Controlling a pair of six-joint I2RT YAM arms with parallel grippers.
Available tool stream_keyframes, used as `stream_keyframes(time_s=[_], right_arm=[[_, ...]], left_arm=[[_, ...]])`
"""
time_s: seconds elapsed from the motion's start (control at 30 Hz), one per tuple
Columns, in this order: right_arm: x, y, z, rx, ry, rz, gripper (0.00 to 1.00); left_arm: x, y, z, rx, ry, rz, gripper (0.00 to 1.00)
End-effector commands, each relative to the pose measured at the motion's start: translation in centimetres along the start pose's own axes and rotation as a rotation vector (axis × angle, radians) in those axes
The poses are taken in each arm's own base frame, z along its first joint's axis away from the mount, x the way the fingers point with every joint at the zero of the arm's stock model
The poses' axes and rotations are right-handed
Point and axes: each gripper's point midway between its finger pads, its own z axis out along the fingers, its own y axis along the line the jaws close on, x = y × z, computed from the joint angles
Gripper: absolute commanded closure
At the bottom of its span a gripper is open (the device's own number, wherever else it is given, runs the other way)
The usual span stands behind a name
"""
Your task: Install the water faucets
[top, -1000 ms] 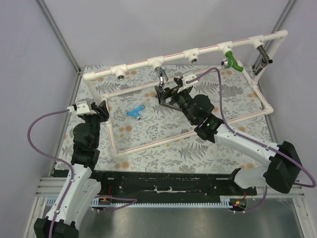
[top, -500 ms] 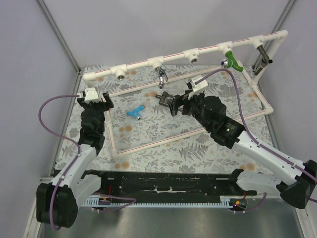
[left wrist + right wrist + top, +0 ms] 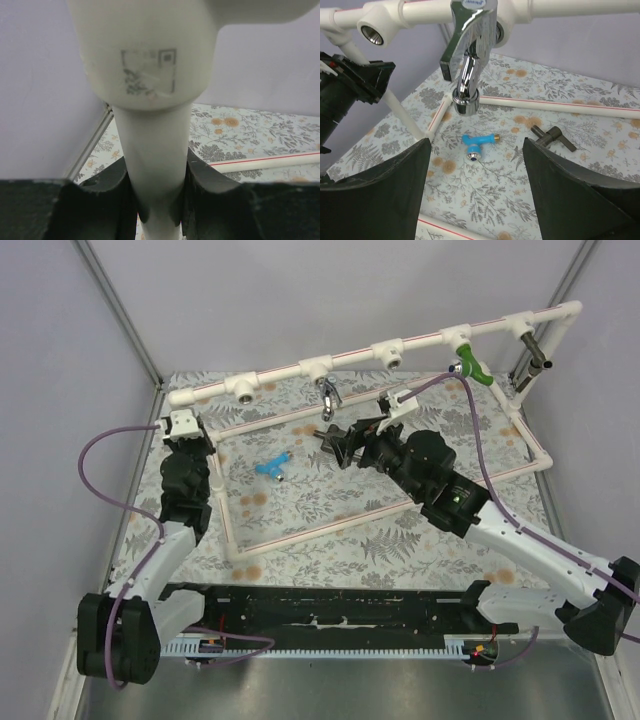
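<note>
The silver faucet (image 3: 326, 392) hangs screwed into the white pipe rail (image 3: 350, 356); it also shows in the right wrist view (image 3: 469, 55). The green faucet (image 3: 468, 363) and a dark grey faucet (image 3: 533, 352) sit on the rail farther right. The light blue faucet (image 3: 272, 466) lies loose on the mat, also in the right wrist view (image 3: 476, 146). A dark grey lever tap (image 3: 552, 138) lies beside it. My right gripper (image 3: 338, 443) (image 3: 477, 190) is open and empty, just in front of and below the silver faucet. My left gripper (image 3: 200, 447) is shut on the frame's left upright pipe (image 3: 155, 150).
Empty white fittings (image 3: 243, 390) (image 3: 390, 353) sit on the rail; one shows in the right wrist view (image 3: 372, 32). The white pipe frame (image 3: 530, 445) encloses the floral mat. Grey walls close in at the back and sides. Purple cables loop off both wrists.
My right gripper has drawn back from the silver faucet and stands open. My left arm has swung up and back along the left upright pipe, and now grips it.
</note>
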Motion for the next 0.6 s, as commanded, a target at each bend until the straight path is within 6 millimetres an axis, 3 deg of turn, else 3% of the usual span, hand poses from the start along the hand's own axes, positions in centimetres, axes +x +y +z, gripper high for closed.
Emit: stream_keyframes(time_s=[0.0,0.13,0.3,0.47,0.57], right_arm=[[-5.1,0.4,0.5,0.068,-0.158,0.082,0.2],[-6.3,0.6,0.9,0.123,-0.196,0.106,0.22],[-6.5,0.6,1.1,0.201,-0.212,0.125,0.27],[-5.9,0.2,1.7,0.266,-0.216,0.171,0.38],[-5.4,0.3,2.0,0.278,-0.223,0.24,0.5]], left_arm=[[-4.7,-0.8,-1.5,0.095,-0.107,0.018,0.89],[-3.7,-0.7,-3.1,0.097,-0.053,0.0,0.96],[-2.9,-0.7,-4.9,0.078,0.015,-0.007,0.98],[-1.8,-0.9,-6.0,0.089,0.051,-0.025,0.98],[-1.4,-1.0,-6.1,0.086,0.056,-0.04,0.98]])
